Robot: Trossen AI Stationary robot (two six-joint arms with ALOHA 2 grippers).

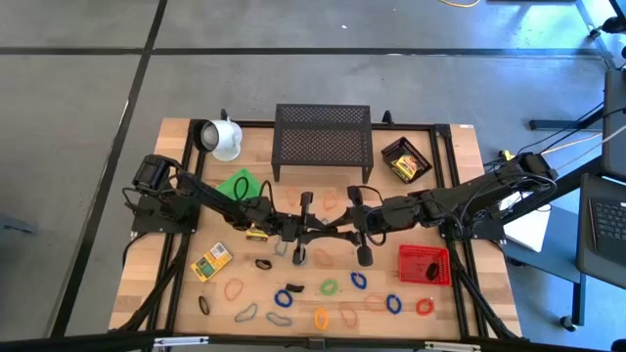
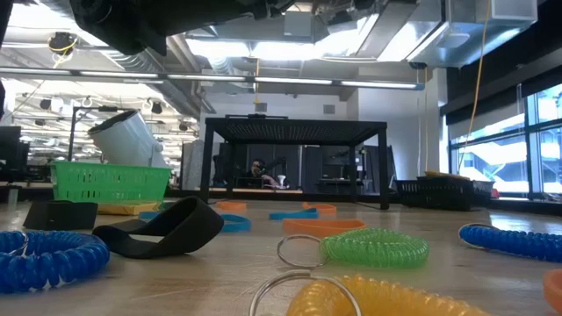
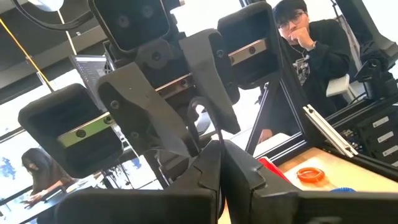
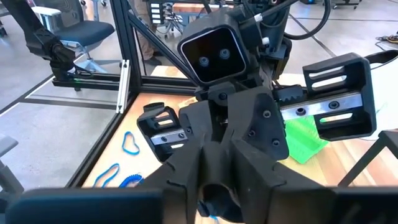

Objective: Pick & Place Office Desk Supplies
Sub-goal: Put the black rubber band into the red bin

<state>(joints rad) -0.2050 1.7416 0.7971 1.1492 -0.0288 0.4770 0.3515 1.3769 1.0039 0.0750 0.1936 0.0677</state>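
A yellow coiled loop (image 2: 329, 298) lies closest in the low view, at the bottom middle. A green loop (image 2: 373, 247) is just behind it, a blue loop (image 2: 44, 254) is at the lower left, and a flat black loop (image 2: 162, 228) lies between.

In the middle of the high view the two grippers meet tip to tip above the table. The left gripper (image 1: 315, 231) has its fingers (image 3: 208, 171) pressed together. I cannot tell whether anything thin is caught between them. The right gripper (image 1: 342, 231) faces it from the right, and I cannot tell whether it is open or closed.

A small yellow box (image 1: 256, 233) lies under the left arm, and another yellow box (image 1: 210, 262) lies at the lower left. Below the grippers, loops are scattered across the lower part of the table (image 1: 469, 176), among them an orange loop (image 1: 232, 288) and a red loop (image 1: 424, 306).

A red basket (image 1: 424, 264) sits at the lower right and a green basket (image 1: 238, 184) at the left of centre. A black tray (image 1: 406, 159) with yellow items in it sits at the upper right. The black mesh shelf (image 1: 323, 137) stands at the top centre with the white mug (image 1: 223, 139) to its left.

Beyond the table, a person (image 3: 311, 50) shows in the upper right of the left wrist view.
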